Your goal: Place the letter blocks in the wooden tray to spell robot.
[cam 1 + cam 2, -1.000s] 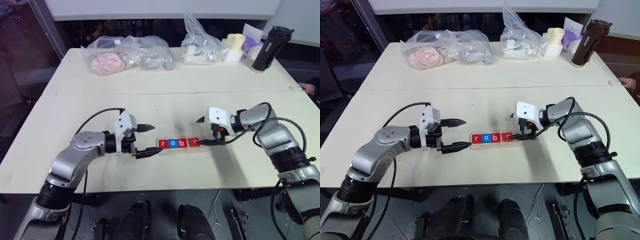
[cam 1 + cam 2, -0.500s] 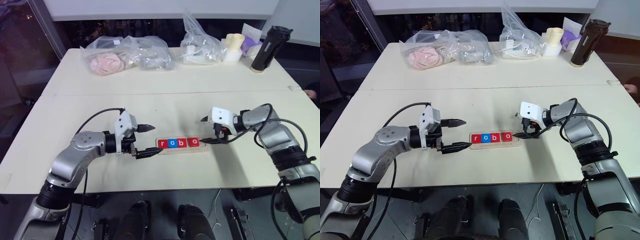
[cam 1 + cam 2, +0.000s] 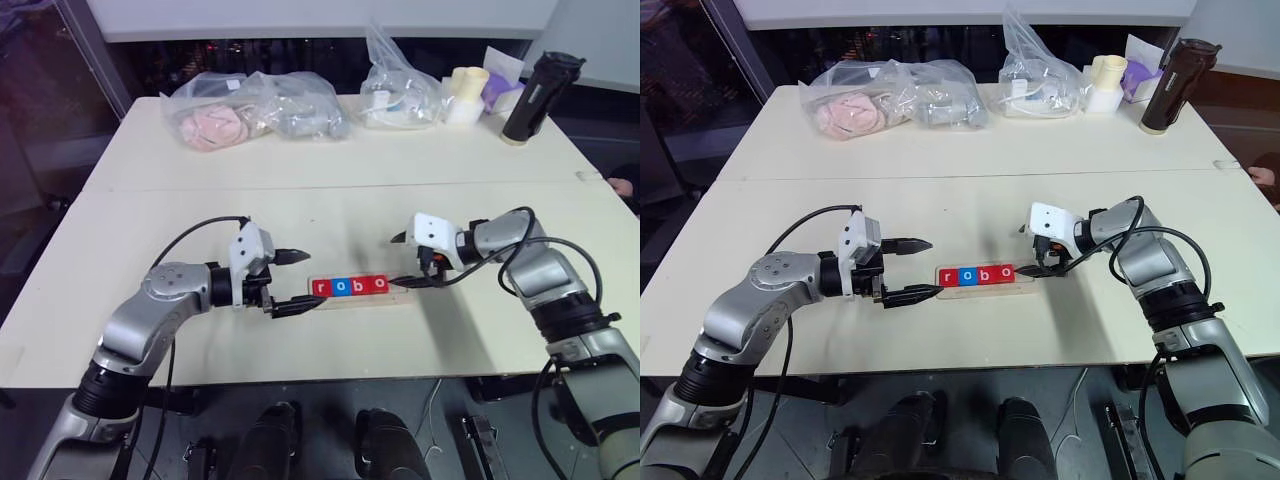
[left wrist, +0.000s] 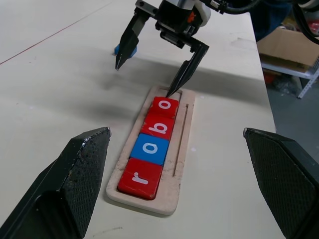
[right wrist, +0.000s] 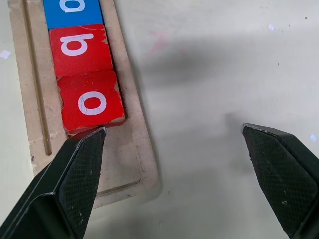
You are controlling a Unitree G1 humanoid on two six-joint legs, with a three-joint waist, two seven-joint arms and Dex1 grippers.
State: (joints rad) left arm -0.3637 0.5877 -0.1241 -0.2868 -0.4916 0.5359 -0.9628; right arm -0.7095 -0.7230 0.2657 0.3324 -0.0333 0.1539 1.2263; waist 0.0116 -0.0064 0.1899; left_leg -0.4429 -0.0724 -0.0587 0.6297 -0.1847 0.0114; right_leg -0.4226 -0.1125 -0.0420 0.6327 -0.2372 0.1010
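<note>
**Four of five letters seated; the "t" outstanding**

The long, narrow pale wooden tray (image 3: 352, 290) lay near the centre of the left eye view on the cream desk (image 3: 330, 190). Four small flat square letter blocks sat in it, edge to edge: a red "r" (image 4: 141, 178), a blue "o" (image 4: 151, 148), a red "b" (image 4: 160, 128) and a red "o" (image 4: 165, 106). They were packed toward the tray's left end in the head views, leaving a bare slot (image 5: 117, 162) at its right end, judged wide enough for one more block.

The right pincer (image 3: 401, 262) was spread wide and held nothing; its lower fingertip (image 4: 172, 90) rested at the outer edge of the last red "o", as if nudging the row. The left pincer (image 3: 299, 278) was likewise wide open and empty, hovering just left of the tray with one fingertip at its end.

In the left wrist view a small blue object (image 4: 123, 49) lay on the desk at the upper middle of the frame, beside the right pincer's other finger; it was plausibly the missing "t" block, though no letter could be read.

Judged from this, the word stood at "robo": four placements done, and one left, the fetching and seating of the "t" in the vacant end slot.
</note>
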